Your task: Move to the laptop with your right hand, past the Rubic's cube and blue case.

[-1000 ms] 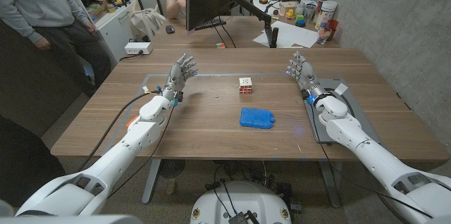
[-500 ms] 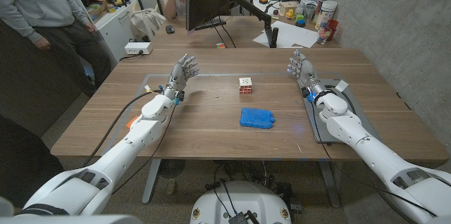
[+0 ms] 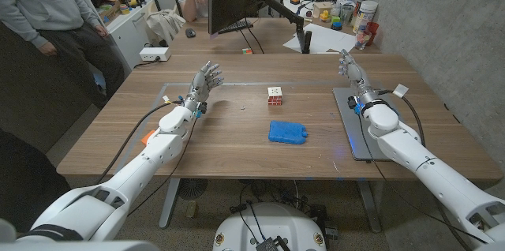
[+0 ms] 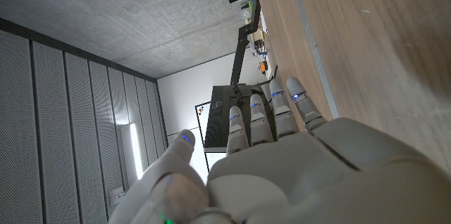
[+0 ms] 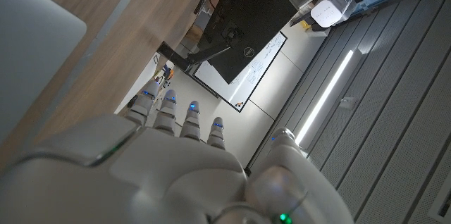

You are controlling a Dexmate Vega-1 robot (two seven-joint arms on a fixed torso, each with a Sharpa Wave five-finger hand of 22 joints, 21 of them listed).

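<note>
Blue case (image 3: 287, 132), grey laptop (image 3: 355, 125)

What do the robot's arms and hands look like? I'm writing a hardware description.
Both arms are glossy white rounded shells. The left hand and right hand are pale grey with small blue fingertip lights. Black cables run along each forearm, and there is an orange object on the table beside the left arm.
</note>
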